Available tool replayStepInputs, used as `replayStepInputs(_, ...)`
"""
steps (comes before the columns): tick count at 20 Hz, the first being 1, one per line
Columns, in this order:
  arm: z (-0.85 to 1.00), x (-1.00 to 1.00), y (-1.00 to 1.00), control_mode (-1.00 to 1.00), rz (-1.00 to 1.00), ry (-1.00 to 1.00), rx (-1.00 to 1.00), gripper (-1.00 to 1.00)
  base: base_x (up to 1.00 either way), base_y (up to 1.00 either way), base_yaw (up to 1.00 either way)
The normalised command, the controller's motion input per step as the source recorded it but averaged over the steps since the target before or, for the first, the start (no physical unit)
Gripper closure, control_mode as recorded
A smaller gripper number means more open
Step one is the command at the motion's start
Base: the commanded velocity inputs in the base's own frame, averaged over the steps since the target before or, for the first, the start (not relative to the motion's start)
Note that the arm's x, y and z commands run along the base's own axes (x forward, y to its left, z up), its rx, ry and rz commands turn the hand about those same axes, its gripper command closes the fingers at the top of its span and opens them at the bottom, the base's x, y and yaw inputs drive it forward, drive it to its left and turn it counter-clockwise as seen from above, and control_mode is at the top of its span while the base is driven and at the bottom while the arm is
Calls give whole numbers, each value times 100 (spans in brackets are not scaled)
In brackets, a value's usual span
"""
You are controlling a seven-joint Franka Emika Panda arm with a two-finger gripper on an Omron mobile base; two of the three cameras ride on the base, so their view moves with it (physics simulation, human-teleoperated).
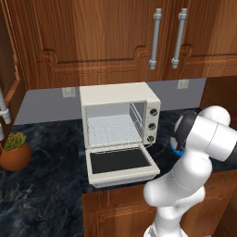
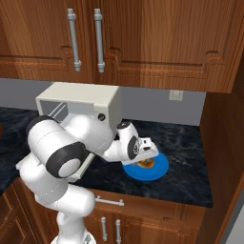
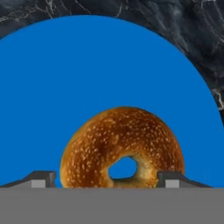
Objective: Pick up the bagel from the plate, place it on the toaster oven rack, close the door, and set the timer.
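Note:
The golden-brown bagel (image 3: 122, 148) lies flat on the bright blue plate (image 3: 109, 65), which sits on the dark marble counter to the right of the toaster oven (image 1: 120, 120). My gripper (image 3: 108, 181) is open and points down onto the plate, one fingertip (image 3: 43, 179) left of the bagel and the other at its right edge. From the right base view the gripper (image 2: 145, 159) hovers just over the bagel (image 2: 144, 165) and plate (image 2: 161, 169). The oven's door (image 1: 121, 163) hangs open, lying flat over the counter edge. The wire rack (image 1: 113, 129) inside is bare.
Three knobs (image 1: 152, 125) line the oven's right front. A potted plant (image 1: 16, 152) stands on the counter at far left. Wooden cabinets with metal handles (image 1: 155, 39) hang overhead. A tall wooden side panel (image 2: 221, 157) closes the counter to the right of the plate.

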Motion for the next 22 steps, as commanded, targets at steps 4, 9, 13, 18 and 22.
replayStepInputs(4, -29, 0, -3, -100, 0, 0, 0, 100, 0, 0, 0)
replayStepInputs(9, -19, -3, 0, -100, 0, 0, 0, 100, 0, 0, 0)
replayStepInputs(13, -18, -14, 0, -100, 0, -1, 0, 100, 0, 0, 0)
replayStepInputs(18, -4, -27, 0, -100, 0, -5, 0, 100, 0, 0, 0)
replayStepInputs(22, 0, -37, 2, -100, 0, -9, 0, 100, 0, 0, 0)
